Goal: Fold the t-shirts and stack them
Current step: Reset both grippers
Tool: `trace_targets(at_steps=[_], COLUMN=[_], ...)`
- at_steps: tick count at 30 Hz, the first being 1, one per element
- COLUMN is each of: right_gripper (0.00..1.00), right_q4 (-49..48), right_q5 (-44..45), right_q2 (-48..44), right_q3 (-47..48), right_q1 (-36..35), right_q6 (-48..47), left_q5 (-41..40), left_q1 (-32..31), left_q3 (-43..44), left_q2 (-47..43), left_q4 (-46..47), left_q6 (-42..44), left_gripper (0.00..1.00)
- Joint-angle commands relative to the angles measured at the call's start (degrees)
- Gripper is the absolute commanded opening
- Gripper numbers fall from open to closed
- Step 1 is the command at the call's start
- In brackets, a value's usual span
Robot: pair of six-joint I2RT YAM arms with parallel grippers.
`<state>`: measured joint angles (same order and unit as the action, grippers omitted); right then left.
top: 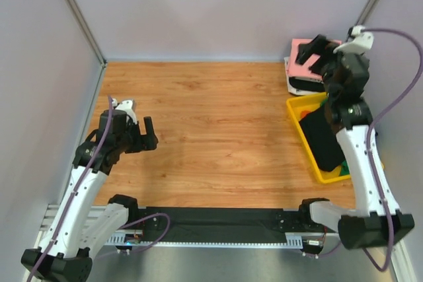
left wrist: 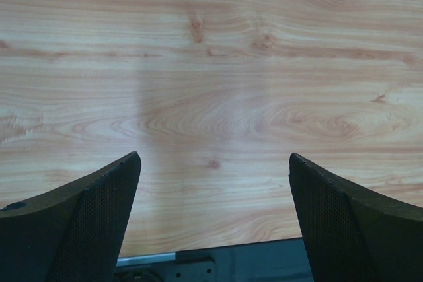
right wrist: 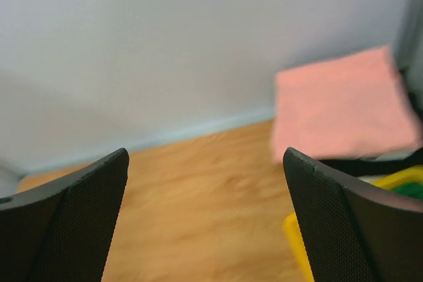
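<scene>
Two arms, from above: left gripper [top: 140, 127] spread wide, empty, over the wooden table [top: 218, 117] at left; right gripper [top: 316, 57], open and empty, raised near the folded salmon-pink t-shirt [top: 293, 54] in the far-right corner. Left wrist: bare wood between open jaws. Right wrist: blurred pink shirt ahead-right, nothing gripped.

Salmon-pink t-shirt [right wrist: 340, 107] beyond wide-spread pincer [right wrist: 205, 156]

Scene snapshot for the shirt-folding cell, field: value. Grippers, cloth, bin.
left gripper: open, empty, over the wooden tabletop, left side
right gripper: open, empty, raised near the far right corner
folded salmon-pink t-shirt: on top of the stack, far right corner, not gripped
yellow plastic bin: right edge, nearer than the stack
black t-shirt: in the bin
green cloth: in the bin's near end, mostly hidden
</scene>
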<state>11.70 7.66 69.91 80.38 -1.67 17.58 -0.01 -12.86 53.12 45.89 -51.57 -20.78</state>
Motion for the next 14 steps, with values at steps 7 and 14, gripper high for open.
trace_targets(at_steps=[7,14], right_gripper=[1.00,1.00], right_q4=[10.3,25.8], right_q5=[-10.1,-2.4], right_q2=[-22.5,-27.4], right_q3=[-35.8,-35.5], right_q1=[-13.9,-16.2], right_q6=[21.3,22.2], left_q5=[-0.8,-3.8], left_q1=[0.3,0.1], left_q3=[0.5,0.5], left_q2=[-3.8,-6.9], left_q4=[0.6,0.2], left_q6=[-0.4,-0.1], left_gripper=[0.99,0.98])
